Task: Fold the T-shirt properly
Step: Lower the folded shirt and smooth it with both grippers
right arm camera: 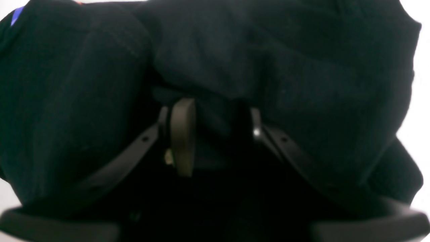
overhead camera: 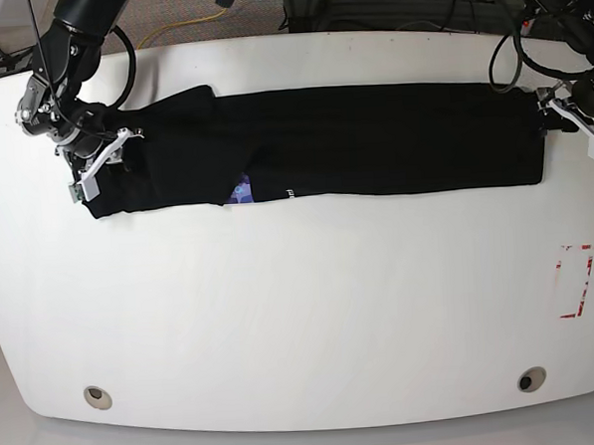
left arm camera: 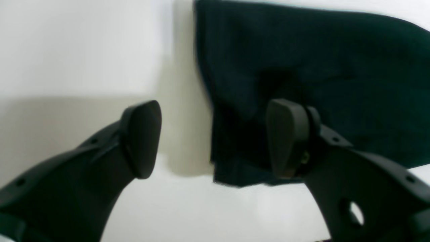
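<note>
The black T-shirt [overhead camera: 372, 139] lies as a long folded band across the far half of the white table [overhead camera: 301, 302]. At its left end in the base view, my right gripper [overhead camera: 98, 165] is shut on bunched fabric. The right wrist view shows cloth [right arm camera: 302, 67] pinched between the fingers of that gripper [right arm camera: 218, 134]. My left gripper [overhead camera: 576, 118] sits at the band's other end. In the left wrist view it [left arm camera: 215, 139] is open, one fingertip [left arm camera: 289, 137] over the shirt's corner [left arm camera: 302, 60] and the other over bare table, gripping nothing.
A red rectangular mark [overhead camera: 576, 281] is on the table near the right edge. Two round holes [overhead camera: 98, 396] [overhead camera: 529, 379] sit by the front edge. Cables run behind the table's far edge. A small purple print [overhead camera: 241, 193] shows at the shirt's lower fold.
</note>
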You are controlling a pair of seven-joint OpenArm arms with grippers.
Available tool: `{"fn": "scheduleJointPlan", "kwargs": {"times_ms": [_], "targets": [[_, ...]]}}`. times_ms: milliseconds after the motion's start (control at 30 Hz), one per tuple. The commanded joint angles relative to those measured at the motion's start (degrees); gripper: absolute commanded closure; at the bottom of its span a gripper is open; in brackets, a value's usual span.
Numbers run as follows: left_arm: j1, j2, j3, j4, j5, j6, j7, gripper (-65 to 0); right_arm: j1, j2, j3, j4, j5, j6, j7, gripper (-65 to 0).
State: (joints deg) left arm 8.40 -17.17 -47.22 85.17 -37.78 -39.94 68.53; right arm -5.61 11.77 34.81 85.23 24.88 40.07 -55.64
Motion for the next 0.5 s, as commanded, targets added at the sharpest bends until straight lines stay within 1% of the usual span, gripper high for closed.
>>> {"fn": "scheduleJointPlan", "kwargs": {"times_ms": [0, 133, 200, 333, 433, 467], "targets": [[-1.59, -1.25, -0.47, -4.68, -0.15, -0.06, -0.62, -45.8, -0.06, 0.67, 0.05, 0.88, -0.22, -0.07, -0.50, -19.7], [-2.03, -0.81, -0.29, -7.06, -0.33, -0.06, -0.62, -45.8, -0.06, 0.67, 0.05, 0.88, -0.14, -0.07, -0.50, -19.7], [-2.12, 0.16, 0.76, -7.06, -0.51, -0.06, -0.62, -45.7, -0.06, 0.58, 0.05, 0.88, -0.14, -0.07, -0.50, -19.7], [-2.73, 1.21, 2.78, -7.06, -0.51, -0.06, -0.53, -45.4, -0.06, -0.47, 0.23, 0.88, -0.14, -0.07, -0.50, -19.5], [-3.00, 1.83, 2.78, -7.23, -0.42, -0.06, -0.27, -45.0, -0.15, -0.82, 0.23, 0.88, -0.14, -0.07, -0.50, -19.5], [-3.00, 2.09, 2.78, -7.23, -0.42, -0.06, -0.18, -43.5, -0.15, -0.82, 0.23, 0.88, -0.22, -0.07, -0.50, -19.5]]}}
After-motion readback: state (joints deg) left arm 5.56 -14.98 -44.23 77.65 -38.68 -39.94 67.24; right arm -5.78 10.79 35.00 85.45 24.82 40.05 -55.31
